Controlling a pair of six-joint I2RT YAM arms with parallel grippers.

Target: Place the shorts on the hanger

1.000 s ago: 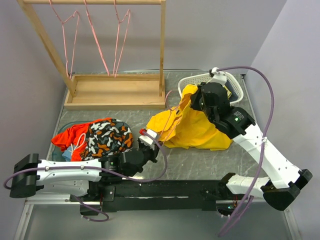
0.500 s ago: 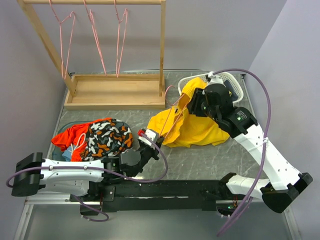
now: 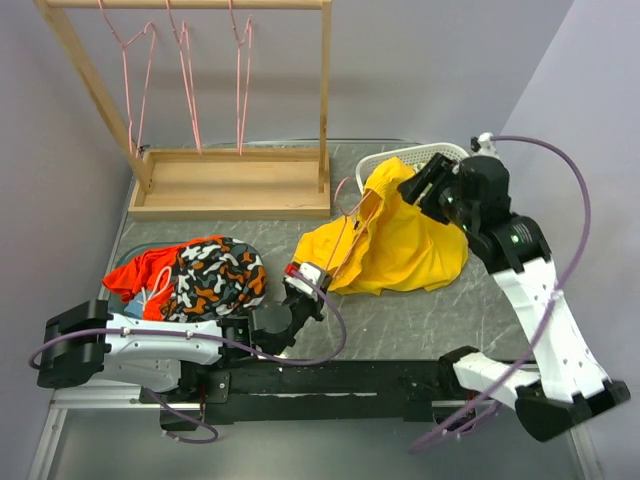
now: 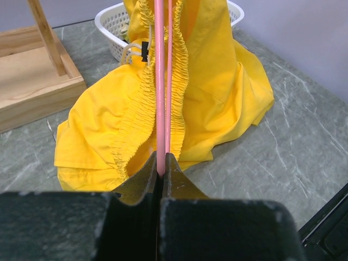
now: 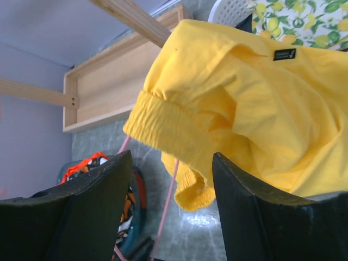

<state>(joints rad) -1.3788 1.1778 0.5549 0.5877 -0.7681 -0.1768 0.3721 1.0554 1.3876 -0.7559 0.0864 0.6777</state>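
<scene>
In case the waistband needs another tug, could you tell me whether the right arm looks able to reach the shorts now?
Probably yes: the right gripper hangs open just beside the shorts, with nothing visible between them.

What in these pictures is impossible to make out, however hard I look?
- Left wrist view: the hanger's far end is cut off by the top edge.
- Top view: the shorts cover part of the hanger; whether it passes through them is unclear.
- Top view: the basket's contents are hidden by the shorts and the right arm.
- Right wrist view: the lemon-print cloth is cut off by the corner.
</scene>
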